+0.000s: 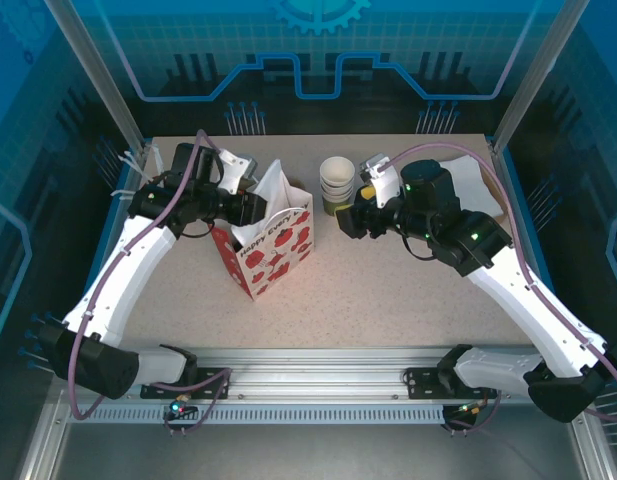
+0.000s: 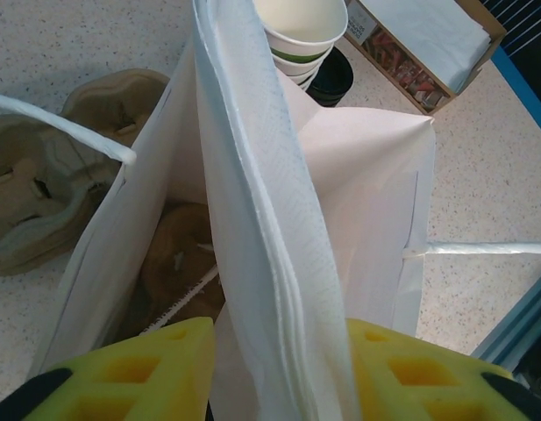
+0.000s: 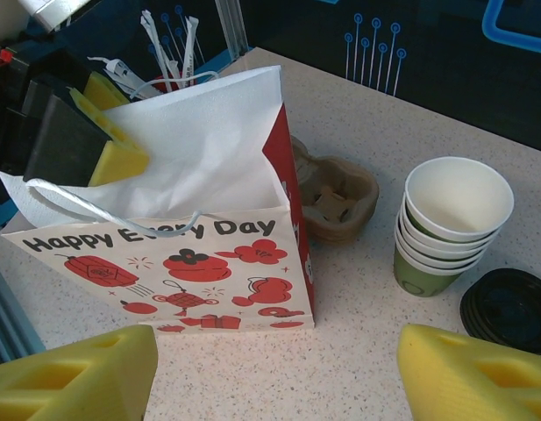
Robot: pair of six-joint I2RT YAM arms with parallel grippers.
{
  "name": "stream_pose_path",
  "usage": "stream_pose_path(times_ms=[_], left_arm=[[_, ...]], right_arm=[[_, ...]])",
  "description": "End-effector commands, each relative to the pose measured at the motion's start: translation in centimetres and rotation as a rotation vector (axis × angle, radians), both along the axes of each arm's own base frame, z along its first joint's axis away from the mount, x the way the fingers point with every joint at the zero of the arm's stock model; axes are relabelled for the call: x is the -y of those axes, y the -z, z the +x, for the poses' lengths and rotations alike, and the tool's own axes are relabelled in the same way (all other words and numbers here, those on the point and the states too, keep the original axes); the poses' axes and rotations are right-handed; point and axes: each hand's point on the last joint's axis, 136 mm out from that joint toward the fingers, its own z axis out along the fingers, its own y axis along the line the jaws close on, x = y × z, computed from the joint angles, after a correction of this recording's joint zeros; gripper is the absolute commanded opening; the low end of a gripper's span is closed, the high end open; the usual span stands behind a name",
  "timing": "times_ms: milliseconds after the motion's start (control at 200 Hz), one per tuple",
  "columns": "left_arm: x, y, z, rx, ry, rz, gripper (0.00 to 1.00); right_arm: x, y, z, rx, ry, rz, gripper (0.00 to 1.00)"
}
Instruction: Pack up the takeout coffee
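The takeout coffee is hidden from every view. A white paper bag [image 1: 273, 245] with red prints and "Happy Every Day" stands upright at the table's middle left [image 3: 191, 263]. My left gripper [image 1: 256, 205] hangs over the bag's mouth. Its yellow pads stand apart in the left wrist view [image 2: 279, 351], with folded white napkins [image 2: 252, 219] between them. A brown cardboard carrier [image 2: 178, 254] lies inside the bag. My right gripper [image 1: 348, 218] is open and holds nothing [image 3: 274, 377]. It hovers high over the table near a stack of lidless cups [image 3: 450, 228].
The cup stack [image 1: 337, 180] stands right of the bag, with a pile of black lids [image 3: 511, 309] beside it. Another cardboard carrier [image 3: 340, 197] lies behind the bag. A box of white napkins [image 2: 428, 44] sits at the back right.
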Motion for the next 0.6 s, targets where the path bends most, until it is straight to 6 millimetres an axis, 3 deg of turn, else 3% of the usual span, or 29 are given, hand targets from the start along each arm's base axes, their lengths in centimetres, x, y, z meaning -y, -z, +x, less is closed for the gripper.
stream_pose_path(times_ms=[0, 50, 110, 265, 430, 595], left_arm=[[0.3, -2.4, 0.1, 0.061, 0.011, -0.017, 0.46], [0.4, -2.5, 0.0, 0.056, 0.007, -0.027, 0.46], [0.7, -2.2, -0.3, 0.029, 0.016, -0.045, 0.39], [1.0, 0.2, -1.1, -0.066, 0.042, -0.023, 0.24], [1.3, 2.6, -1.4, -0.152, 0.079, 0.037, 0.19], [0.3, 4.1, -1.1, -0.193, 0.057, 0.118, 0.16]], right_arm=[[0.4, 0.2, 0.3, -0.003, 0.009, -0.006, 0.74], [0.4, 0.4, 0.4, -0.007, 0.013, -0.009, 0.74], [0.3, 0.5, 0.6, -0.011, 0.014, -0.01, 0.74], [0.0, 1.2, 0.9, -0.027, 0.011, -0.018, 0.74], [-0.3, 1.7, 1.1, -0.039, 0.006, -0.013, 0.75], [-0.4, 2.3, 1.1, -0.054, 0.003, -0.015, 0.75]])
